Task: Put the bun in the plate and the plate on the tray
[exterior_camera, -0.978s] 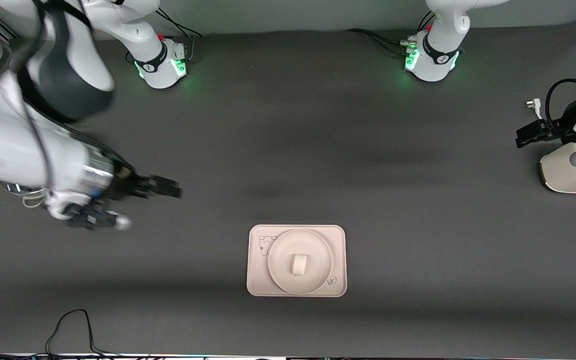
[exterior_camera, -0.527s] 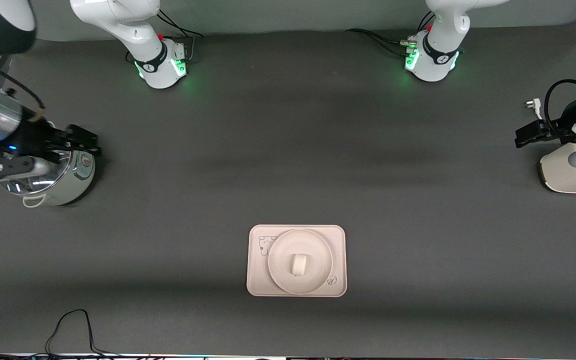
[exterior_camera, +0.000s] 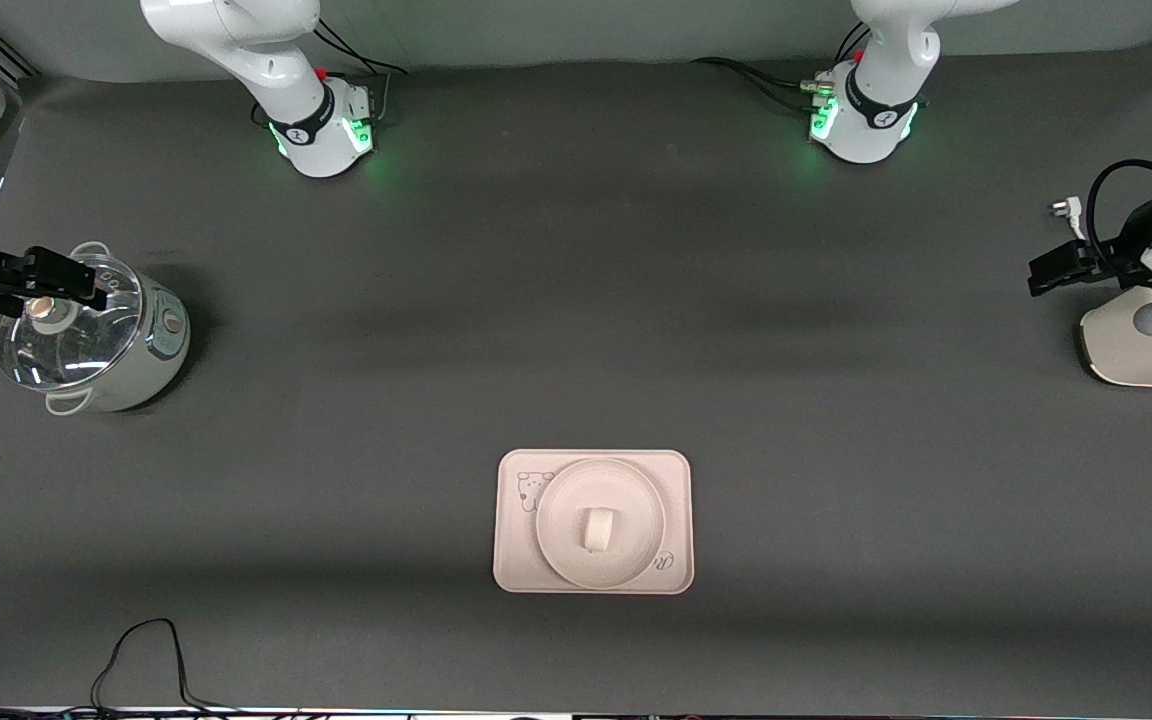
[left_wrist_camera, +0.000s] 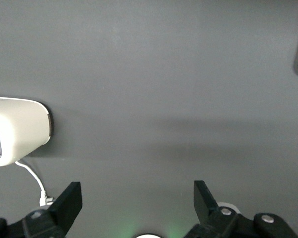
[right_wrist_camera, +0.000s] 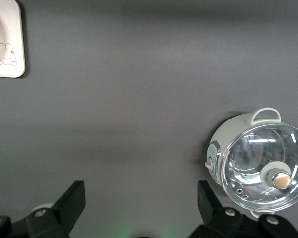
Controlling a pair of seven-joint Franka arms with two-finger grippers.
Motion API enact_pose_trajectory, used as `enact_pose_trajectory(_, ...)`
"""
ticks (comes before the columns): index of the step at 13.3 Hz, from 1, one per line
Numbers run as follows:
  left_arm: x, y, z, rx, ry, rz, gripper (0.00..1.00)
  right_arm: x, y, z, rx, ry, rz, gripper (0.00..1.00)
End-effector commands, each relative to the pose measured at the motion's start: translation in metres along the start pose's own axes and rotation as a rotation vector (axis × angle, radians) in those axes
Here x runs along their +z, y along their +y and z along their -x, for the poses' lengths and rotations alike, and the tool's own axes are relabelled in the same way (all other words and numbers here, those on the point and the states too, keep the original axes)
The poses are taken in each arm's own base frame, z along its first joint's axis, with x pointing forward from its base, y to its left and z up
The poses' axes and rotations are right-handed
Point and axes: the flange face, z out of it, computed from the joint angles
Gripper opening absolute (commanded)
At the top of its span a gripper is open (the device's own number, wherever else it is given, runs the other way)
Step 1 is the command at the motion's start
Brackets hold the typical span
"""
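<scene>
The bun (exterior_camera: 597,528) sits in the middle of the plate (exterior_camera: 561,500), and the plate sits on the tray (exterior_camera: 511,560). The tray lies flat on the table (exterior_camera: 576,300), about midway between the two arms' ends and close to the front camera. The plate fits inside the tray's edges, so it looks steady, and the bun lies low in the dish where it should not roll off. A small rabbit drawing shows on a tray corner that the plate does not cover. To me the job looks done: bun in plate, plate on tray. Nothing is touching them now. The right gripper (exterior_camera: 36,280) is well away from the tray, up over a small pot (exterior_camera: 96,335) with a glass lid at the right arm's end of the table. Its fingers are spread wide apart and hold nothing, as the right wrist view shows. The left gripper (exterior_camera: 1061,262) hangs at the left arm's end of the table, next to a white machine (exterior_camera: 1136,350) with a cord. Its fingers are wide apart too, with nothing between them. Both arms are out of the way, which keeps the food safe from a bump.
</scene>
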Motion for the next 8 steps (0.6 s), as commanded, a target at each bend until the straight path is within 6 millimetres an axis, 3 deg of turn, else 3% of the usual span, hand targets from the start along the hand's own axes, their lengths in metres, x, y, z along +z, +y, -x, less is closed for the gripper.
enact_pose_trajectory(1, -0.002, 0.022, 0.006, 0.034, 0.036, -0.076, 1.0, -0.003, -0.001, 0.009, -0.01, -0.008, 0.027, 1.0)
enact_pose_trajectory(5, -0.007, 0.025, 0.005, -0.003, 0.047, -0.073, 1.0, -0.001, -0.003, 0.009, -0.004, -0.011, 0.028, 1.0)
enact_pose_trajectory(8, -0.018, 0.013, 0.004, -0.02, 0.054, -0.037, 1.0, -0.001, -0.001, 0.009, -0.001, -0.011, 0.028, 1.0)
